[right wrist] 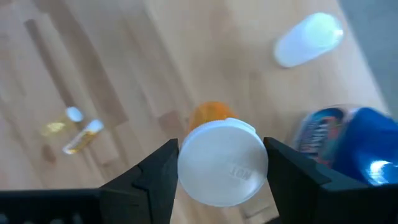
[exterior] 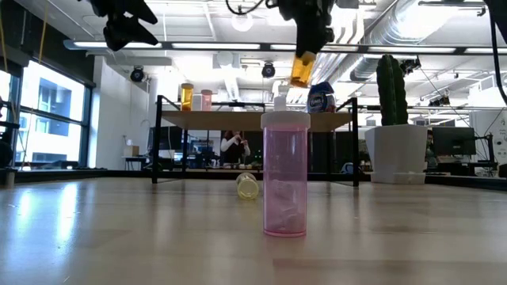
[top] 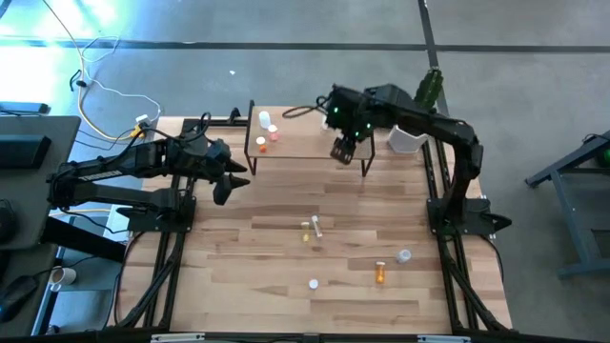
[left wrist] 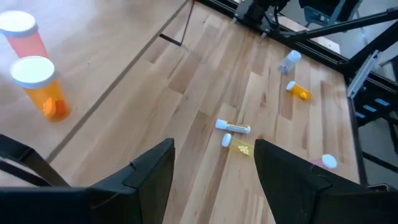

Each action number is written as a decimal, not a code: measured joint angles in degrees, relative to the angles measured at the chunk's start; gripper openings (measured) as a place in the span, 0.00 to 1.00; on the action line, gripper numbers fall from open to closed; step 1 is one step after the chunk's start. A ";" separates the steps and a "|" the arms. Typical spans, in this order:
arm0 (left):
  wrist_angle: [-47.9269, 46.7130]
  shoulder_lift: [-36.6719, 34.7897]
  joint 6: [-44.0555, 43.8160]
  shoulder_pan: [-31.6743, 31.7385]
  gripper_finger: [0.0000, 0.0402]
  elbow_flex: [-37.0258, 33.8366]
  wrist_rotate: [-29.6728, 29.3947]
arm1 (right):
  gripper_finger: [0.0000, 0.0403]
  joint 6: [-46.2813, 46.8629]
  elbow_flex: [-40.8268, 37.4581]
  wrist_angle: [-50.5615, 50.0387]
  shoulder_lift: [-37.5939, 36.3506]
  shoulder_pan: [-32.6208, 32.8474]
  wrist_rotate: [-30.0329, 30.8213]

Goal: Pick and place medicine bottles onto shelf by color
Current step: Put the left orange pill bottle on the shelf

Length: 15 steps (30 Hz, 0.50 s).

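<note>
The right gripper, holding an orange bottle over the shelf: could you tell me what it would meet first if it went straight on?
Probably the shelf. The right gripper points down with the orange bottle between its fingers, wood directly beyond. The blue jar stands beside that line; depth is unclear.

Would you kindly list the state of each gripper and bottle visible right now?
Right gripper: shut on orange bottle, above the shelf.
Left gripper: open, empty.
Pink bottle: upright on the table, capped.
Yellowish bottle: lying on its side.
Blue jar: on the shelf.
</note>
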 joint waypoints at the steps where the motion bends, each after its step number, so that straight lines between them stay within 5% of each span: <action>1: 0.00 -0.01 0.22 0.00 0.53 -0.01 -0.54 | 0.48 -1.36 0.00 -0.04 0.02 -0.99 -0.03; 15: 0.01 -0.01 -1.09 0.00 0.53 -0.02 -3.77 | 0.48 -16.60 -0.02 -0.48 3.92 -5.98 -4.33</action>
